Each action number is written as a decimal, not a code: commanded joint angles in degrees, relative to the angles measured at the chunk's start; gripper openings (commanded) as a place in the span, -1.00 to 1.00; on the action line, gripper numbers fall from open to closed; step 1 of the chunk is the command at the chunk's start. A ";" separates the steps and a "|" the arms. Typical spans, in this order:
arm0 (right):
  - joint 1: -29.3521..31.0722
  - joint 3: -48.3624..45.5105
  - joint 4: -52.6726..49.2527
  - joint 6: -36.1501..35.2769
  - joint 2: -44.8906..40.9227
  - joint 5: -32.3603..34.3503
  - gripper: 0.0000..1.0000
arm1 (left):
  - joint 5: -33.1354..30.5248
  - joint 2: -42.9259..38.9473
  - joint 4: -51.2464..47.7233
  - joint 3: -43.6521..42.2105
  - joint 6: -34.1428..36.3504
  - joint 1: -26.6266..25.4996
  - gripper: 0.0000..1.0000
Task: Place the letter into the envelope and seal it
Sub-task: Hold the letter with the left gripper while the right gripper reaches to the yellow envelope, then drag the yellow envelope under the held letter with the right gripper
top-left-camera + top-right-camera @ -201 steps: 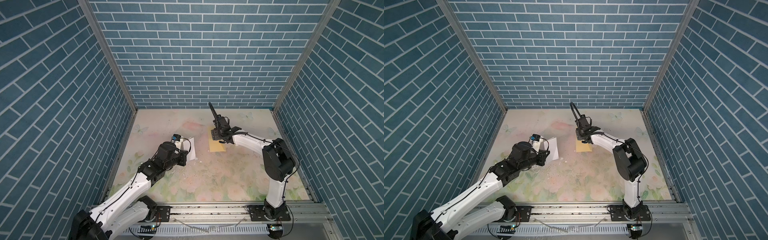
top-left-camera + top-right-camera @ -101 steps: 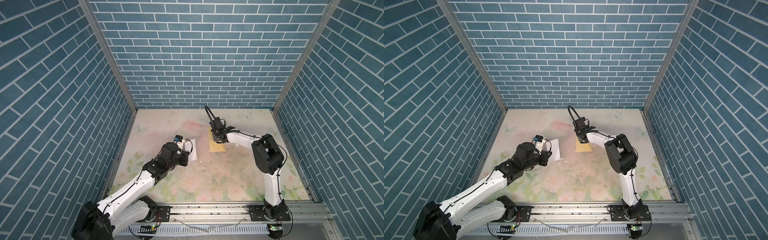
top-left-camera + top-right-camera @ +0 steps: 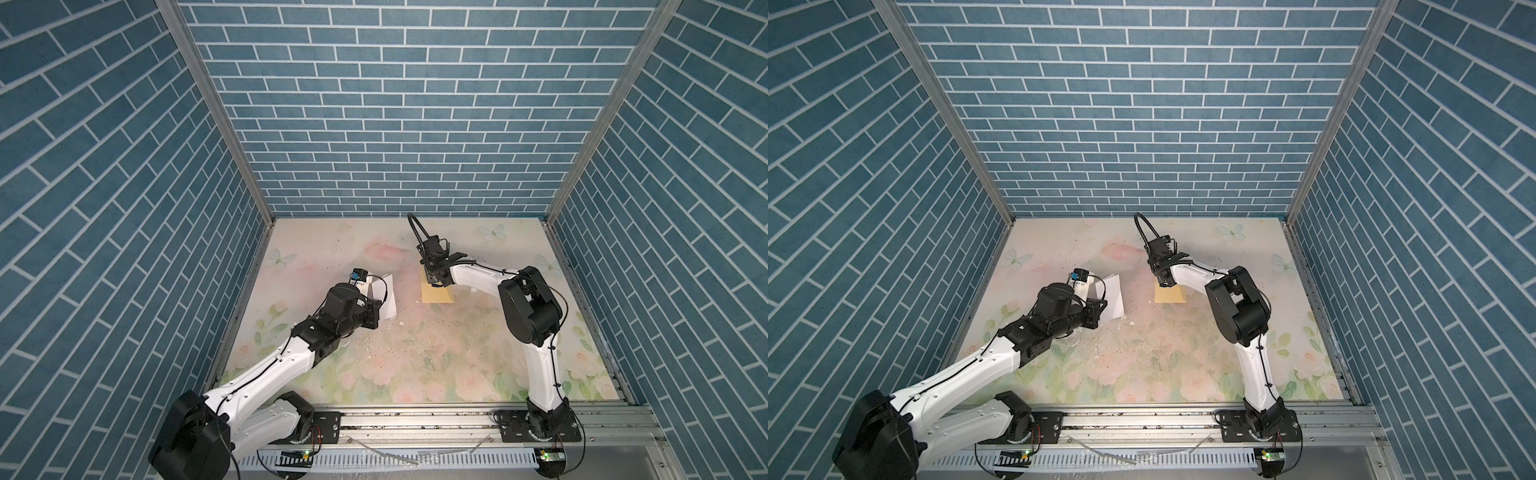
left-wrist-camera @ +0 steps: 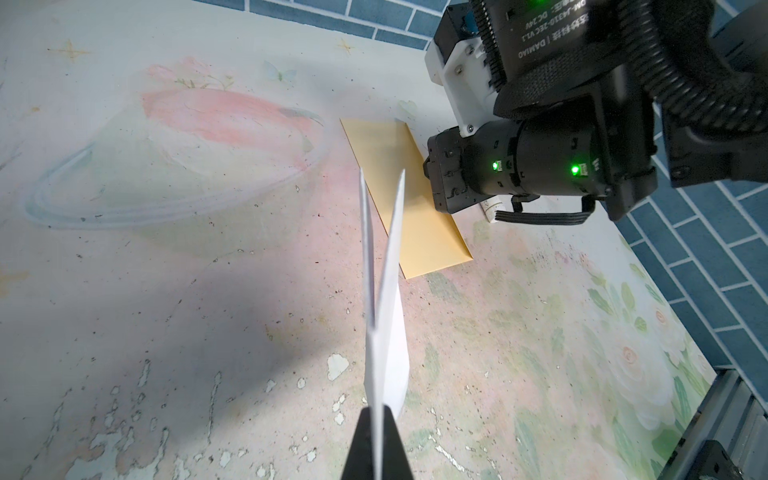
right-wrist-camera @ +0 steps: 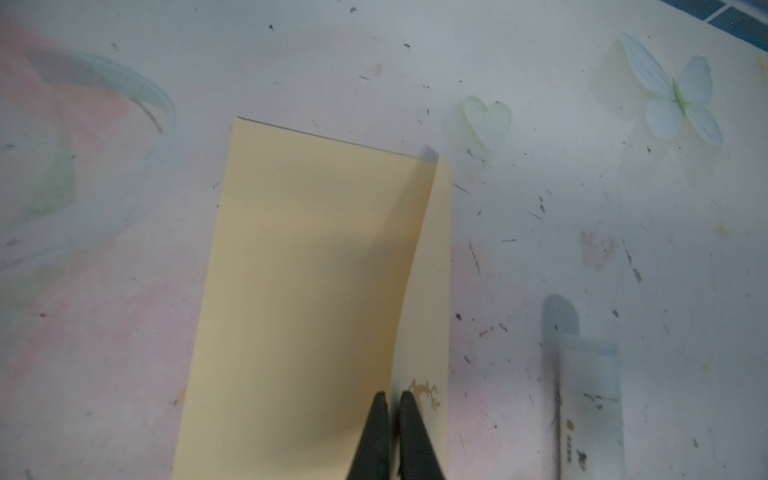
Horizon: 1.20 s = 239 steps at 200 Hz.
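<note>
So the letter (image 3: 385, 296) is pinched upright in the left hand (image 4: 376, 417), left of centre in both top views, and the envelope (image 3: 436, 293) is laid flat on the desk (image 3: 415, 357) to its right, long axis up-frame, top layer nipped by the closed right hand (image 5: 392, 409).

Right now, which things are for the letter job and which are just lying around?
Job: the letter, in the left gripper; the envelope, pinched by the right gripper.
Lying about: small white tube beside the envelope; white flakes.

Lab test cell, brick-print walls (image 3: 395, 124)
</note>
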 commanded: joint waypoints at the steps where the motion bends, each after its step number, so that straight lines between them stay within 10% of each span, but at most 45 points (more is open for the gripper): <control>1: 0.15 1.06 -0.62 0.81 -0.03 1.12 -1.00 | 0.21 0.94 2.27 0.45 -0.49 -0.50 -1.00; 122: 0.57 -22.18 15.80 13.32 -24.32 -27.49 -1.00 | -1.06 5.74 9.44 2.09 -3.91 -2.83 -1.00; 239: 2.36 -41.12 33.67 28.06 -29.39 -31.38 -1.00 | 2.05 18.18 20.77 1.90 -8.18 -3.44 -1.00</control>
